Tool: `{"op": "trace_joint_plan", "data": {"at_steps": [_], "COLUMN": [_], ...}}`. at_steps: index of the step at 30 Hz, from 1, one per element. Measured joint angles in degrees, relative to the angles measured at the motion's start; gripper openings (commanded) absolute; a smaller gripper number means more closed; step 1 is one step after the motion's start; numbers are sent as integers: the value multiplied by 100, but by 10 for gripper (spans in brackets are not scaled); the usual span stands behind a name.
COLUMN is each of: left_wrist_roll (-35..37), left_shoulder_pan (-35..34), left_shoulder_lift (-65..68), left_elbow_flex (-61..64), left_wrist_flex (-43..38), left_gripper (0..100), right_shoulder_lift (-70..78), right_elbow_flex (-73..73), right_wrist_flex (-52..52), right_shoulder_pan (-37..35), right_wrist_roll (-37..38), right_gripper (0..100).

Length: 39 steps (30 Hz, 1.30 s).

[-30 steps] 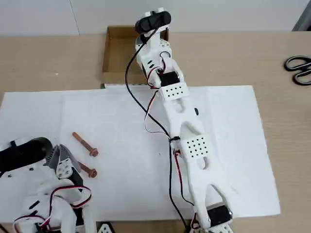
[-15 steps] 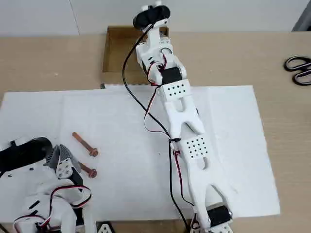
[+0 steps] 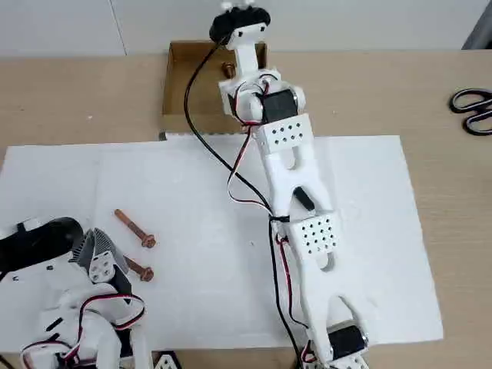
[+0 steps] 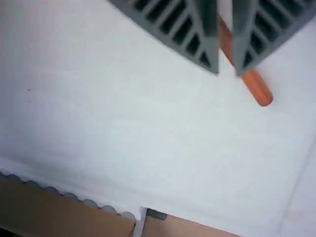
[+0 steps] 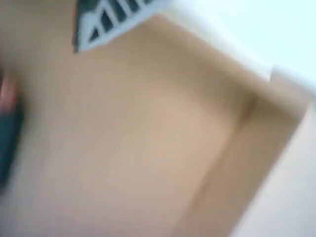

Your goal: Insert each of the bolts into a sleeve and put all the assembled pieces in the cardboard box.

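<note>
The cardboard box (image 3: 178, 84) stands at the table's far edge. My right gripper (image 3: 240, 23) hangs over it, open. One grey finger (image 5: 106, 17) shows above the box floor (image 5: 148, 148). A brown bolt (image 3: 228, 69) in a dark sleeve (image 5: 7, 133) lies inside the box. Two bare bolts lie on the white paper: one (image 3: 134, 228) farther out, the other (image 3: 140, 270) right beside my left gripper (image 3: 100, 257). My left gripper (image 4: 225, 69) is shut to a narrow slit just above that bolt (image 4: 252, 81), holding nothing.
Black scissors (image 3: 473, 108) lie at the table's right edge. The white paper sheet (image 3: 192, 200) covers the middle of the table. The right arm stretches across it from the near edge, trailing a black cable (image 3: 254, 196).
The right arm's wrist has lifted and pulled toward the box's far side, uncovering the brown bolt piece in the box. The left arm and both loose bolts have stayed put.
</note>
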Motion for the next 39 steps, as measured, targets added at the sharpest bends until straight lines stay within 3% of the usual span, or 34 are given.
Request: {"op": "trace_joint_plan", "data": {"at_steps": [5,16,31,36,39], "left_wrist_roll": [0,0,0,0,0], "left_shoulder_pan": [0,0,0,0,0], "left_shoulder_lift": [0,0,0,0,0], "left_elbow_flex": [0,0,0,0,0], "left_wrist_flex": [0,0,0,0,0], "left_gripper": [6,6,6,6,6], "right_shoulder_lift": [-255,-571,-3938,-4299,-4369], "right_elbow_flex": [0,193,5943,6752,6998], "right_wrist_flex": [1169,1407,1407,1407,1407], "right_shoulder_pan": [0,26,79,79,79], "right_wrist_roll": [9,9,9,88,818], "right_gripper": [187,187,188,188,188]}}
